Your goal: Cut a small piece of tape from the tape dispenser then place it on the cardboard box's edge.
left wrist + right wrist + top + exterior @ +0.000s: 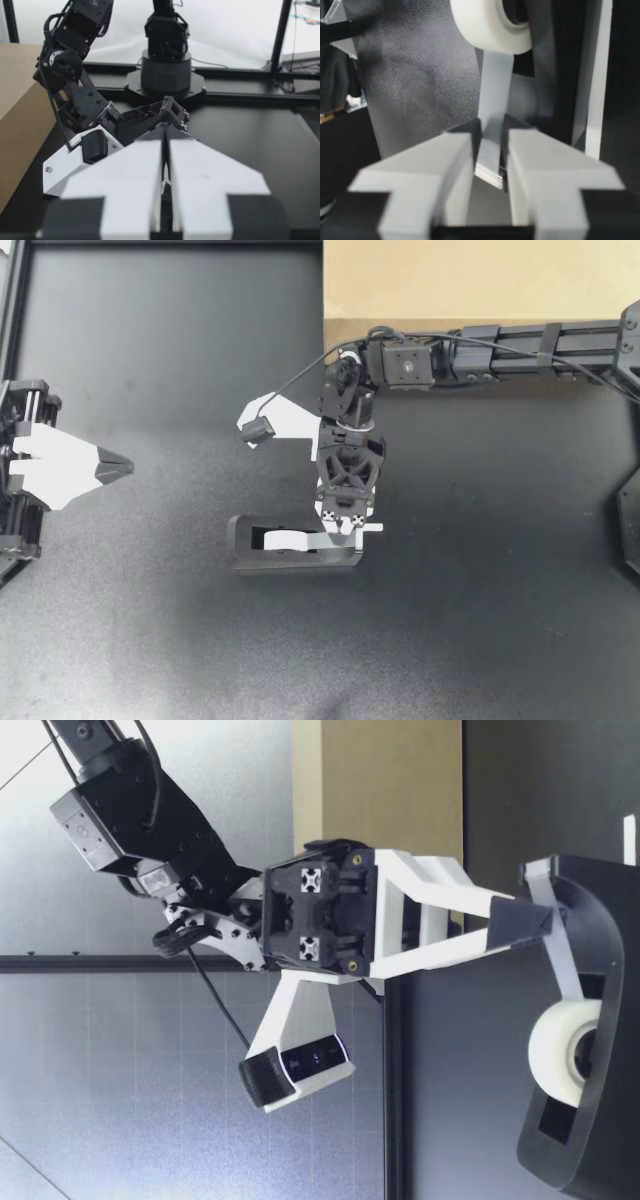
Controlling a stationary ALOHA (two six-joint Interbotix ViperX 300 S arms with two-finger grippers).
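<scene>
Your black table (150,640) carries the tape dispenser (290,545), right under the fingers of the right gripper (347,529). The cardboard box (450,280) sits well apart from those fingers.

No readable text, numbers or signs are showing in any view. A small pale mark is sitting on the wrist camera (312,1063) in the low view, too small to make out.

Black table (150,640); pale bright backdrop (235,35), perhaps a window, beyond black rails (280,35).
</scene>
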